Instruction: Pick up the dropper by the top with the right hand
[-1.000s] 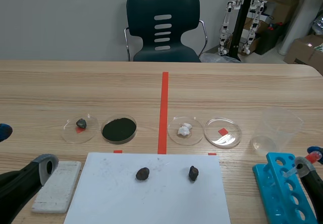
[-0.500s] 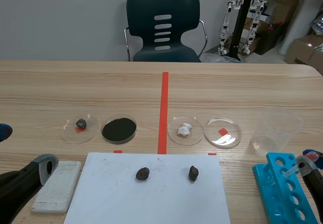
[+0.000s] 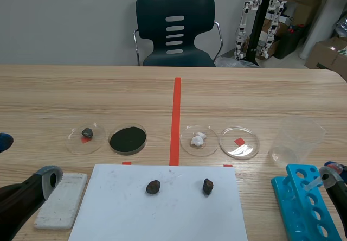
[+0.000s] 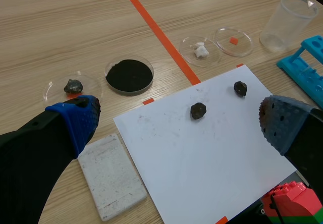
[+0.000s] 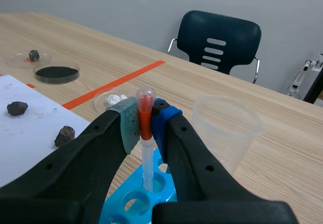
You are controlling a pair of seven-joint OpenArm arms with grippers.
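Note:
The dropper (image 5: 145, 133) stands upright in a hole of the blue tube rack (image 5: 132, 205), clear stem below, orange-red bulb on top. My right gripper (image 5: 145, 124) is shut on the bulb, one pad on each side. In the scene view the right gripper (image 3: 331, 175) sits low at the right edge over the rack (image 3: 301, 205), with the dropper's stem (image 3: 313, 184) slanting into a hole. My left gripper (image 4: 176, 118) hangs open above the white sheet (image 4: 202, 148), holding nothing; in the scene view both of its fingers (image 3: 47, 177) show.
A clear plastic cup (image 3: 297, 139) stands just beyond the rack. Several petri dishes (image 3: 199, 140) line the table's middle, one with black powder (image 3: 128, 138). Two dark stones (image 3: 153, 186) lie on the white sheet. A white block (image 3: 61, 200) lies at its left.
The right gripper has stayed about in place and closed on the dropper's red bulb. The left arm has not moved.

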